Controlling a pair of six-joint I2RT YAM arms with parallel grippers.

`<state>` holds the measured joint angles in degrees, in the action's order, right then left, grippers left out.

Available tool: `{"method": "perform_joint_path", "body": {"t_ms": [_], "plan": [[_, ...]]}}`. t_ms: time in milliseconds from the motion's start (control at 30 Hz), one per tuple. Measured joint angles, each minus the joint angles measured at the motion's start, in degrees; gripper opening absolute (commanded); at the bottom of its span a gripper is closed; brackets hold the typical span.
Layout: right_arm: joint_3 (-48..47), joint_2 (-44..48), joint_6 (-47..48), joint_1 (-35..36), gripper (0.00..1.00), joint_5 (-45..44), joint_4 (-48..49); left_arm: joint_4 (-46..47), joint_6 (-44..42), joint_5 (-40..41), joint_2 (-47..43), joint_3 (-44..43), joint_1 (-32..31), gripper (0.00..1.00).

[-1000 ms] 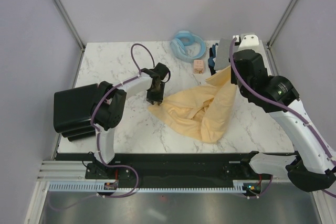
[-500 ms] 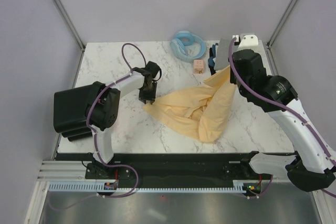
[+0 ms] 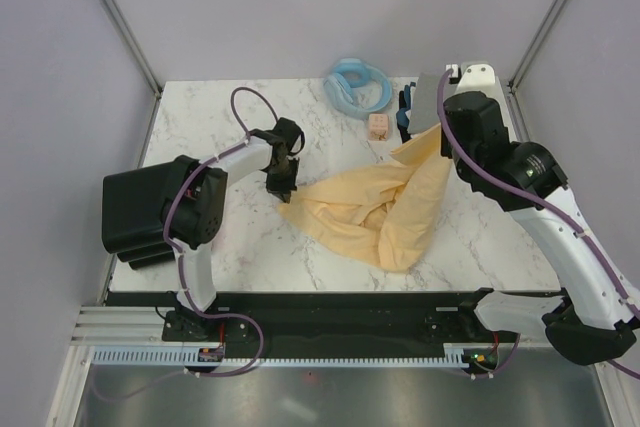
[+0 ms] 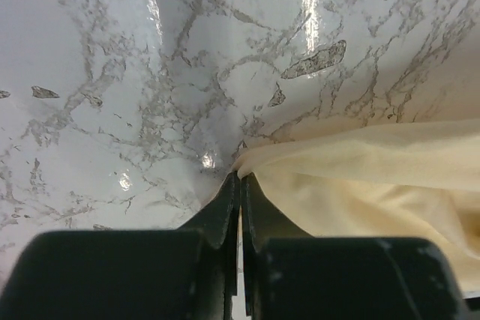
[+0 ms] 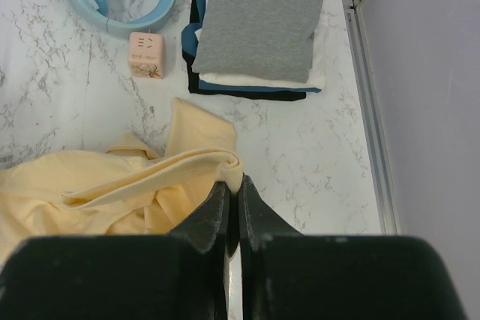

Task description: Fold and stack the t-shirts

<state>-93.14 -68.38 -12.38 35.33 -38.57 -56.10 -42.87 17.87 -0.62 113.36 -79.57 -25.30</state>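
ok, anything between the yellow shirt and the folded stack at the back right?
Nothing visible. Bare marble lies between the yellow shirt and the folded stack. The small peach cube sits just left of the stack, off the direct line.

- We see the left arm (image 3: 235,159) stretched across from its base, wrist tipped downward.
- Its left gripper (image 4: 240,179) is pressed closed, pinching the pale yellow t-shirt (image 4: 360,177) at its corner.
- We see the right arm (image 3: 520,172) raised and angled inward.
- Its right gripper (image 5: 234,183) is closed on a fold of that shirt.

Robotics lab cell, plain grey walls (image 3: 300,7), metal frame posts (image 3: 118,22) (marble-look tabletop (image 3: 200,117))
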Motion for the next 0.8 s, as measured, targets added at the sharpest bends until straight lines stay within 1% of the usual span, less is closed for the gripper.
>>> {"method": "perform_joint_path", "body": {"t_ms": [233, 400, 533, 600, 667, 800], "plan": [[0.66, 0.52, 0.17, -1.01, 0.0, 0.11, 0.11, 0.92, 0.02, -0.79, -1.73, 2.49, 0.07, 0.02], [1.66, 0.59, 0.15, -2.64, 0.0, 0.17, 0.55, 0.35, 0.04, 3.5, -5.79, 5.33, 0.11, 0.02], [2.75, 0.61, 0.15, -4.11, 0.0, -0.2, 1.46, -1.84, 0.7, 6.03, -10.82, 4.72, 0.98, 0.02], [3.04, 0.7, 0.2, -4.66, 0.0, -0.79, 2.05, -3.65, 1.22, 7.3, -12.96, 2.16, 1.51, 0.02], [3.06, 0.85, 0.66, -5.11, 0.0, -1.68, 2.82, -5.49, 1.84, 8.96, -14.8, -2.25, 1.81, 0.02], [2.23, 1.05, 2.56, -5.99, 0.0, -4.52, 4.74, -8.85, 2.34, 13.0, -17.18, -15.23, 2.05, 0.02]]}}
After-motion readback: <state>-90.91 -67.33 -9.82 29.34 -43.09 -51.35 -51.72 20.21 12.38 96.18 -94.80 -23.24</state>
